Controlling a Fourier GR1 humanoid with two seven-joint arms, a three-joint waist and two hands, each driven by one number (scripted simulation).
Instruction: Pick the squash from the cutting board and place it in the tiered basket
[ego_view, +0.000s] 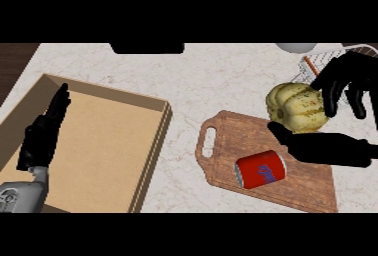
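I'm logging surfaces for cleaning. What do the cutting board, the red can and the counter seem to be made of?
The brown handled cutting board looks like wood, matte, with visible grain streaks. The red cylindrical can seems to be metal with a printed label and a pale rim. The pale counter top resembles marble or stone, judging by its faint veining.

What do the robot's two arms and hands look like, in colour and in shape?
Both hands are plain black, with slim, jointed fingers and a thicker thumb. The left hand joins a light grey forearm that looks metallic, with moulded panels, at a narrow grey wrist. Of the right hand only the black hand shows; its forearm lies outside the view. No cables or markings are visible.
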